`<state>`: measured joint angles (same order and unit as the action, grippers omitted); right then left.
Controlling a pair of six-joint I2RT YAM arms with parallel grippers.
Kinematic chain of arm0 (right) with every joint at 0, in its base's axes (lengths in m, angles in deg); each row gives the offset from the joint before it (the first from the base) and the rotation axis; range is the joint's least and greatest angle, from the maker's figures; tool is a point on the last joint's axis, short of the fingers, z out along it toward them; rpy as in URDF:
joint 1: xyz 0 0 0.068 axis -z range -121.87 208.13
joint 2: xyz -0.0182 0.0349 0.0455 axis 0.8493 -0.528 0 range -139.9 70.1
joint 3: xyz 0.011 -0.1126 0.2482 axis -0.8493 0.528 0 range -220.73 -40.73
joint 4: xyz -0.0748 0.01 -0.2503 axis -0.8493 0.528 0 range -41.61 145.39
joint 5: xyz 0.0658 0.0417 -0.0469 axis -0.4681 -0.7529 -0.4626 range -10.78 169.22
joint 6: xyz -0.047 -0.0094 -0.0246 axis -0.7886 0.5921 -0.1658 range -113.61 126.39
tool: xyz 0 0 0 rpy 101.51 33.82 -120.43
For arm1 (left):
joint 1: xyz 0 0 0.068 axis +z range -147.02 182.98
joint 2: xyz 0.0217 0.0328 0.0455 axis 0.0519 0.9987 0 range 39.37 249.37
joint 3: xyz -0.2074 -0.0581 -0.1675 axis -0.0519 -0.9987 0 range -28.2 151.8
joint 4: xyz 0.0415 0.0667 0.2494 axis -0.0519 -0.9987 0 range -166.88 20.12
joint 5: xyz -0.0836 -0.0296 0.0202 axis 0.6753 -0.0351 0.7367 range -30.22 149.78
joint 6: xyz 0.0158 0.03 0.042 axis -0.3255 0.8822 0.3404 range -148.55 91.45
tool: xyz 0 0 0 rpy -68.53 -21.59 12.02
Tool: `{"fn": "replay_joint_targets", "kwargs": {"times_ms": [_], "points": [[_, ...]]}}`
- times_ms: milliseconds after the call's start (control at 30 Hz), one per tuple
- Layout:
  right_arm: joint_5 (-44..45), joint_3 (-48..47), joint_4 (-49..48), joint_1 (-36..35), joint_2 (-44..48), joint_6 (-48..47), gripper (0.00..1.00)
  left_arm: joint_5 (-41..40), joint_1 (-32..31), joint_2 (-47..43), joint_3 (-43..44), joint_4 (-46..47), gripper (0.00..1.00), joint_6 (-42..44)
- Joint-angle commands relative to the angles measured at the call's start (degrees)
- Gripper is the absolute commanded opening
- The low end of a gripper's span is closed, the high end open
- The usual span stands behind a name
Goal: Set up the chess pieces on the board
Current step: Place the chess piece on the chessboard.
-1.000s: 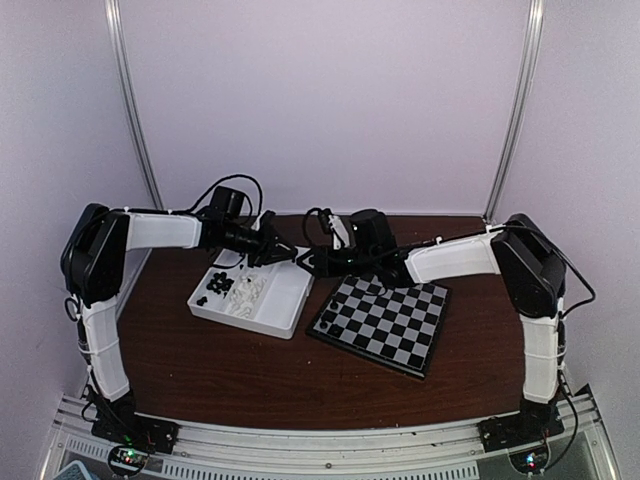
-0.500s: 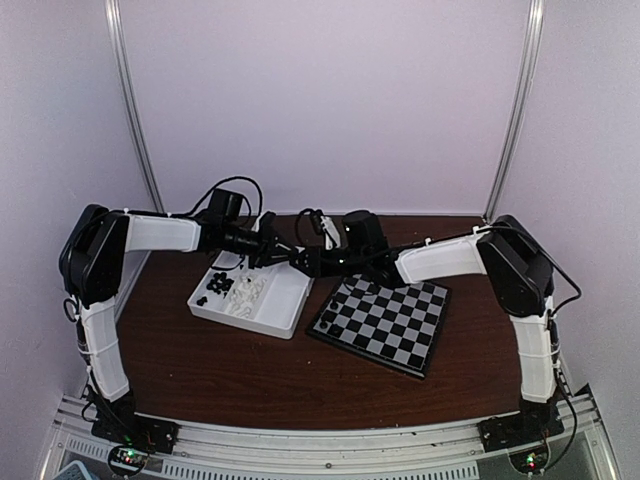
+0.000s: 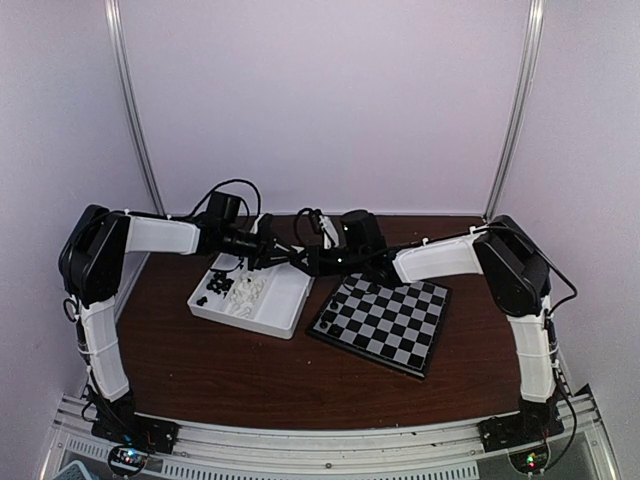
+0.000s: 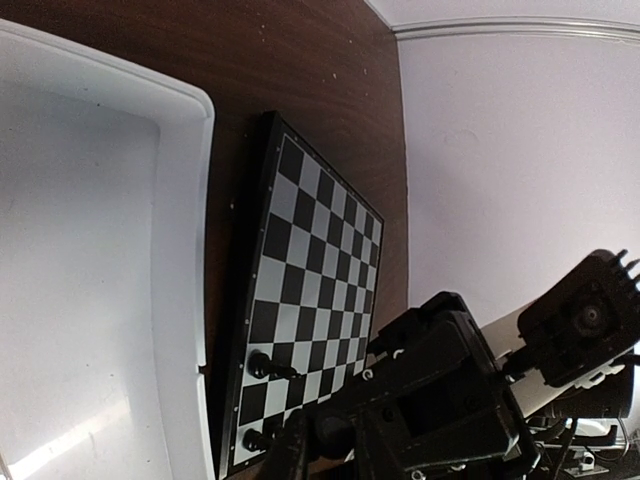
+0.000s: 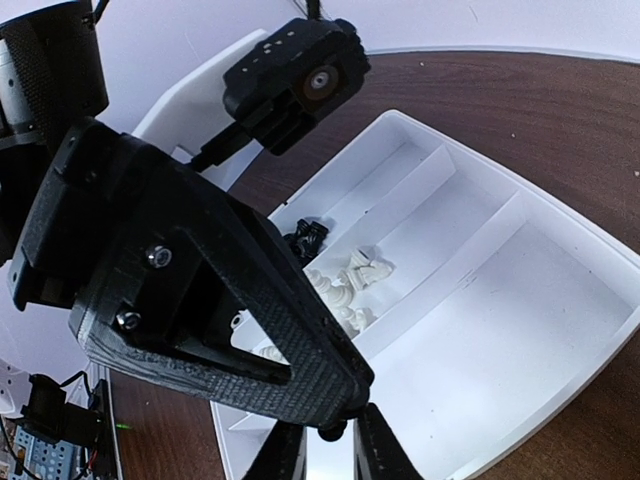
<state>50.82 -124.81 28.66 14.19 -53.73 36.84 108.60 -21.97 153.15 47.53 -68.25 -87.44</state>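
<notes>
Barely any of the left gripper (image 5: 340, 393) reads: seen side-on, its jaws merge, so their opening cannot be told. The right gripper (image 5: 326, 456) shows only cropped fingertips, slightly parted, with a dark blob (image 5: 334, 432) between them. The board (image 3: 385, 322) lies skewed right of the tray (image 3: 282, 303), one corner toward the bases. Two black chess pieces (image 4: 266, 365) sit near its tray-side edge.

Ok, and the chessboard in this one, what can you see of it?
The board is a flat square of black and pale grey squares with a thin black rim. It lies flat on the brown table, turned askew, just right of the white tray, with a strip of table showing between them. Two black pieces stand near its tray-side edge. No others show on it.
</notes>
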Motion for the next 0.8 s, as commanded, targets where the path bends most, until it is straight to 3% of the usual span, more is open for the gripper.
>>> {"fn": "replay_joint_targets", "kwargs": {"times_ms": [0,33,200,300,467,767], "points": [[-0.50,-2.10,-1.33,-0.31,-1.11,0.40,0.14,2.60,-0.34,-2.25,-1.08,4.05,0.16,-1.06],[-0.41,-2.14,-1.29,-0.35,-1.14,0.48,0.10,2.68,-0.31,-2.30,-1.23,4.22,0.16,-1.19],[0.26,-2.12,-0.91,-0.34,-1.24,0.52,0.10,2.85,-0.36,-2.48,-1.54,5.11,0.17,-1.72],[0.64,-1.93,-0.92,-0.35,-1.42,0.57,0.21,2.86,-0.30,-2.59,-1.72,5.48,0.17,-1.92],[0.68,-2.09,-0.75,-0.35,-1.96,0.67,0.26,2.90,-0.35,-2.82,-2.05,6.00,0.17,-2.28],[-0.25,-1.82,-1.81,-0.35,-1.74,1.22,0.03,2.81,-0.31,-2.84,-2.55,6.54,0.17,-2.48]]}}
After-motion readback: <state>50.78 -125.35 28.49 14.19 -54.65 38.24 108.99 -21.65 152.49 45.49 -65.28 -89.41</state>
